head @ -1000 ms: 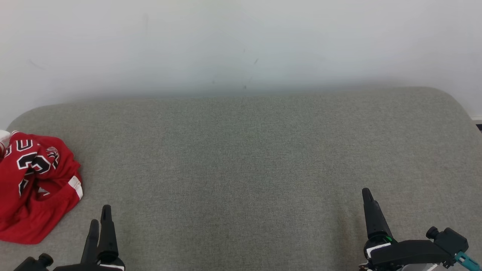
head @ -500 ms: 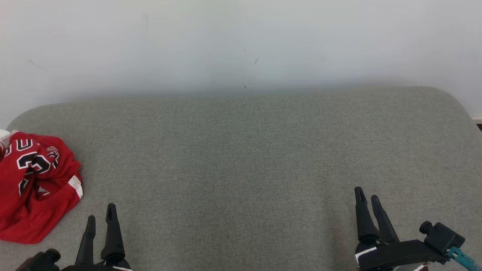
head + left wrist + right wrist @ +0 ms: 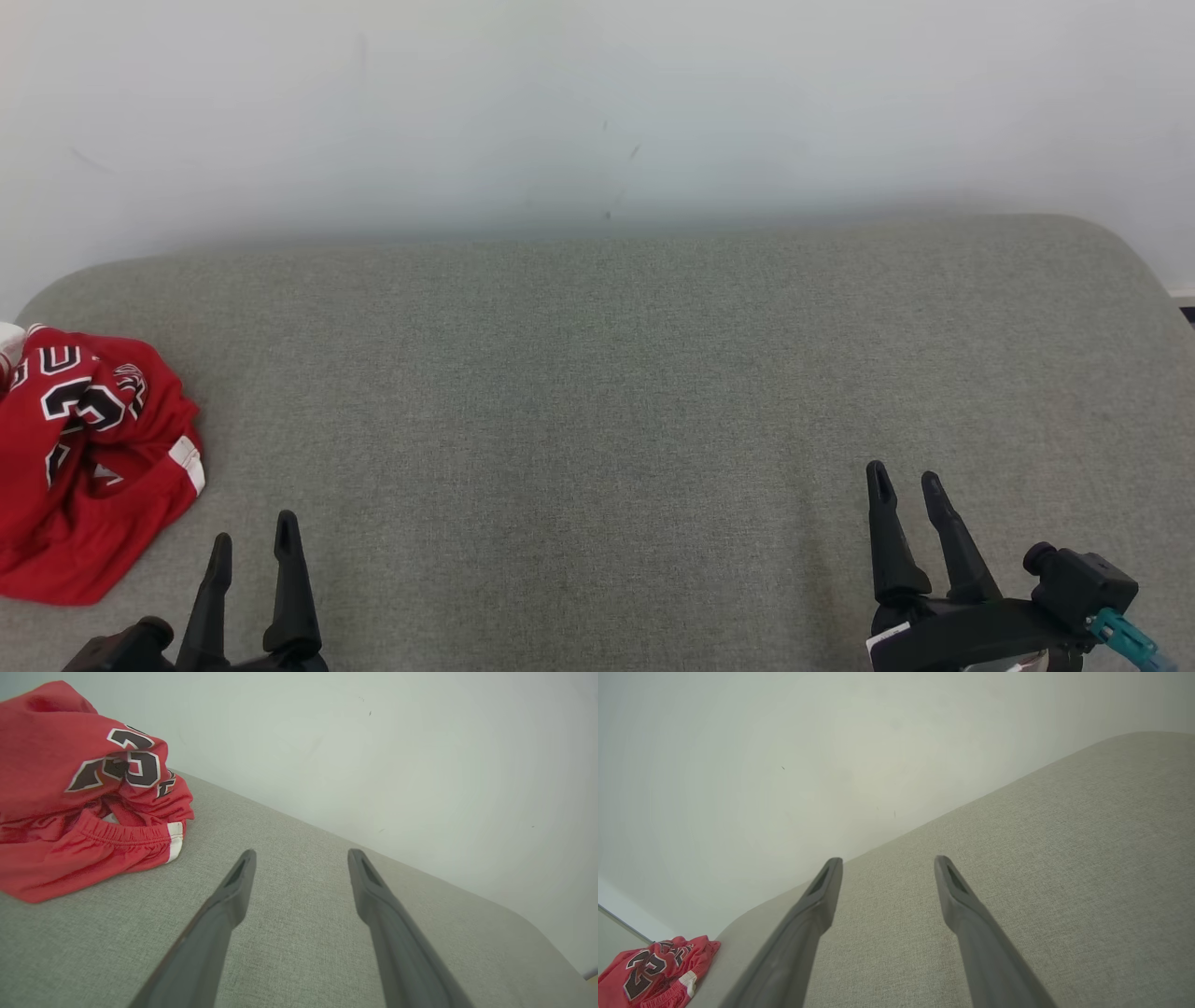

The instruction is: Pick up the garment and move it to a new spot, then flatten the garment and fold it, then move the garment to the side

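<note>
The left gripper [image 3: 254,532] is held low at the near left of the grey cushion [image 3: 597,392] and the right gripper [image 3: 904,474] low at the near right. Both point their fingers towards the white wall [image 3: 597,112], with jaws spread apart and nothing between them. The red garment [image 3: 89,457], crumpled in a heap with black-and-white numerals showing, lies at the cushion's left end, near the left gripper but clear of its fingertips, and well apart from the right gripper.
</note>
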Controlling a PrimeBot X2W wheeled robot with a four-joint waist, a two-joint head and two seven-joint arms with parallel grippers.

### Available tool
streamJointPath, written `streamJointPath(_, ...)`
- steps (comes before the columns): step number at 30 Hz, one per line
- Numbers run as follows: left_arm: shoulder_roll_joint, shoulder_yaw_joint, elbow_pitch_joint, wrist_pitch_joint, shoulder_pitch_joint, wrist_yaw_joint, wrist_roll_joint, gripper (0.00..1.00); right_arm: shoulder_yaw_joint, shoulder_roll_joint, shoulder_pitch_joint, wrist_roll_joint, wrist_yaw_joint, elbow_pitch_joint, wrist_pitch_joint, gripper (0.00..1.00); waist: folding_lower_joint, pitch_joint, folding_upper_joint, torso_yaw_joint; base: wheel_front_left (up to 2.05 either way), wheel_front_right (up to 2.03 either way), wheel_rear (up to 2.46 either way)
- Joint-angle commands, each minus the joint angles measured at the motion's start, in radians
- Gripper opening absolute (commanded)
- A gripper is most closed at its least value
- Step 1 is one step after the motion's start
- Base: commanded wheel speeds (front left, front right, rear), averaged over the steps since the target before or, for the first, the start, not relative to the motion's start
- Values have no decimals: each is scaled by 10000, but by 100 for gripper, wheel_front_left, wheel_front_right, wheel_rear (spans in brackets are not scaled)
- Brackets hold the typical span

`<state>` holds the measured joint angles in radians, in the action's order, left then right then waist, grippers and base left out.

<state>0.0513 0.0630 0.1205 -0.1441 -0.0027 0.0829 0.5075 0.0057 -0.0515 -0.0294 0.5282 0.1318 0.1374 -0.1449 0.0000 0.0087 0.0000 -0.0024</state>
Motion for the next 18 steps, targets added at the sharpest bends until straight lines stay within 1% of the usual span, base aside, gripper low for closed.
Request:
streamJointPath(1, 79, -4, -146, -92, 31, -15, -299, 100, 30, 3, 12, -300, -12, -128, -92, 100, 0, -4, 0, 1, 0, 0, 0)
streamJointPath(18, 168, -113, -390, -512, 216, 33, -1956, 100, 162, 15, 149, -2104, -14, -245, -512, 100, 0, -39, 0, 78, 0, 0, 0)
